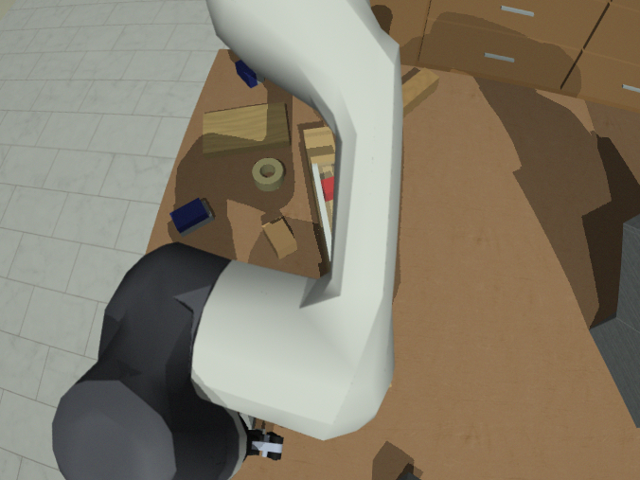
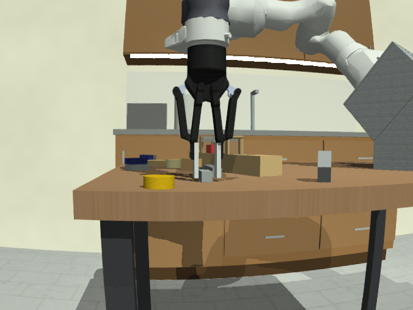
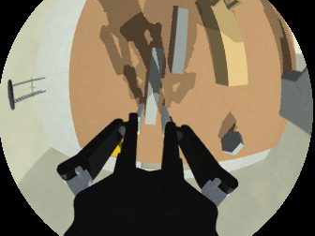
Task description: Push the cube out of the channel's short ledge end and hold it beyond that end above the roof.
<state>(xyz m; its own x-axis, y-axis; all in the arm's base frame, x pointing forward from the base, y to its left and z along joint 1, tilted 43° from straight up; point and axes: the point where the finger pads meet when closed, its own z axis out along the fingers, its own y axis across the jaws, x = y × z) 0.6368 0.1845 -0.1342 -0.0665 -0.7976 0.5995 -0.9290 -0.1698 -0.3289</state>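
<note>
The red cube [image 1: 328, 187] [image 2: 209, 148] sits inside the raised wooden channel [image 1: 318, 137] [image 2: 240, 145], beside its pale side strip. The arm hides much of the channel in the top view, and I cannot tell there which end has the lip. My gripper [image 2: 207, 174] [image 3: 153, 110] points down, partly open and holding nothing. It is low over the table, well in front of the channel, with its fingertips on either side of a long grey bar [image 2: 205, 176] [image 3: 151, 107]. Gaps show between the bar and the fingers. A second grey bar [image 3: 180, 41] lies beside it.
A long wooden block [image 2: 270, 166] [image 3: 237, 67] stretches from the channel toward the front. A yellow disc [image 2: 159, 182] and a two-tone grey block [image 2: 324, 166] [image 3: 232, 143] stand near the front. Blue blocks [image 1: 189, 216], a ring [image 1: 268, 180] and a flat wooden block [image 1: 238, 127] lie left of the channel.
</note>
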